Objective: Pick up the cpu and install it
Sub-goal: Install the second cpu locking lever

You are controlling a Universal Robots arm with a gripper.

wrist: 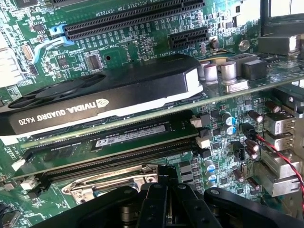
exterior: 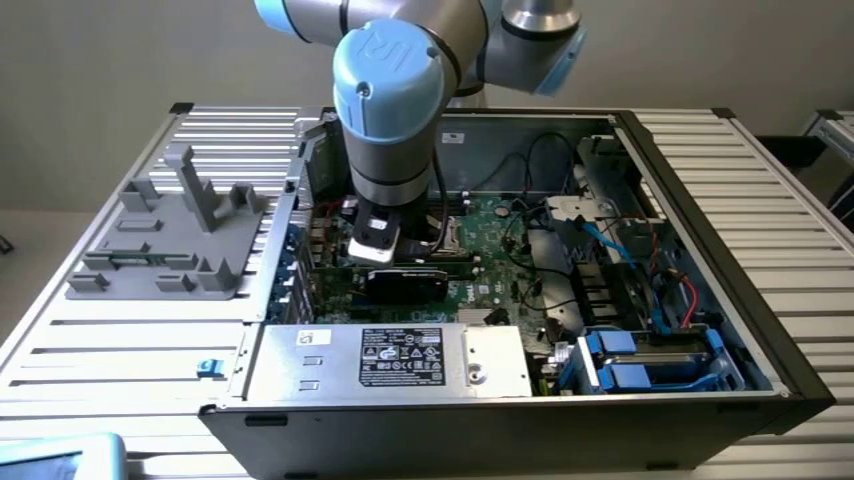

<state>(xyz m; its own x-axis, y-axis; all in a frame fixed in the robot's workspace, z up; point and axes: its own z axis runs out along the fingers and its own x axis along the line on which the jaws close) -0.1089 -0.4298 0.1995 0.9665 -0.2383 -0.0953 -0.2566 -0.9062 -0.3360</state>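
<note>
1. The pincer (wrist: pixel 159 209) is closed; in the wrist view its black fingers (wrist: pixel 152 204) stand pressed together just above the metal frame of the socket (wrist: pixel 111 183) on the motherboard (wrist: pixel 142 42).
2. The cpu cannot be made out in either picture. If it sits between the fingertips or already in the socket, it is hidden by the pincer body, so I cannot tell its place or how it looks.
3. In the exterior view the arm (exterior: pixel 390 110), grey with light blue caps, comes down nearly vertical into the open computer case (exterior: pixel 694 230), with the wrist and pincer (exterior: pixel 387 255) low over the green board.
4. Beside the socket lie the memory slots, one with a memory module (wrist: pixel 130 135) carrying a white label.
5. Next to the memory stands a black graphics card (wrist: pixel 99 95) with white edge and printed name.
6. Farther away are long black expansion slots (wrist: pixel 128 21), round capacitors (wrist: pixel 228 71) and a red wire (wrist: pixel 280 156).
7. The case lies on a ribbed metal worktop (exterior: pixel 120 350); a grey fixture (exterior: pixel 174 235) stands on it at the exterior view's left, and a power supply (exterior: pixel 387 360) with label is at the near edge of the case.
</note>
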